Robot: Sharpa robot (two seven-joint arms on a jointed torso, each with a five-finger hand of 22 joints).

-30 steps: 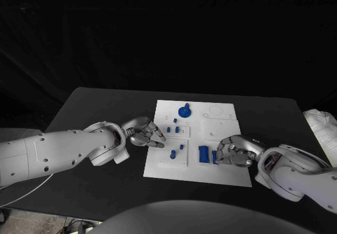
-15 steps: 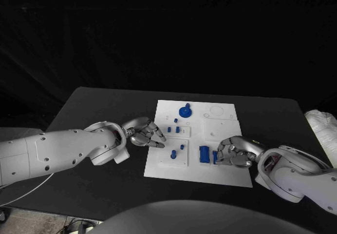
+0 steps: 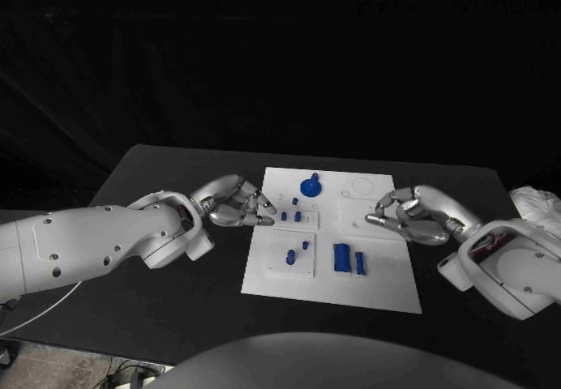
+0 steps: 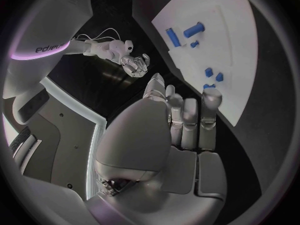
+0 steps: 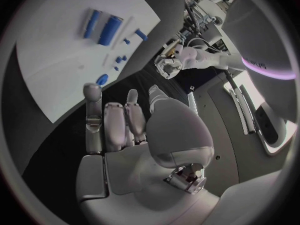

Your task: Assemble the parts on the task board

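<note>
We hover our left hand (image 3: 238, 206) and right hand (image 3: 405, 214) beside the task board (image 3: 331, 284), fingers curled, grasping nothing, blue parts (image 3: 341, 257) lying between our fingertips, left in place.

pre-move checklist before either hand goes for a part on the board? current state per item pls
1. Left hand free of parts: ok, nothing held, at the task board left edge.
2. Right hand free: ok, fingers curled, nothing visible in them.
3. Two long blue parts unobstructed: ok, lying flat on the board's near half.
4. Round blue part at the far end: ok, untouched.
5. Small blue parts beside left fingertips: cannot tell whether seated.
</note>
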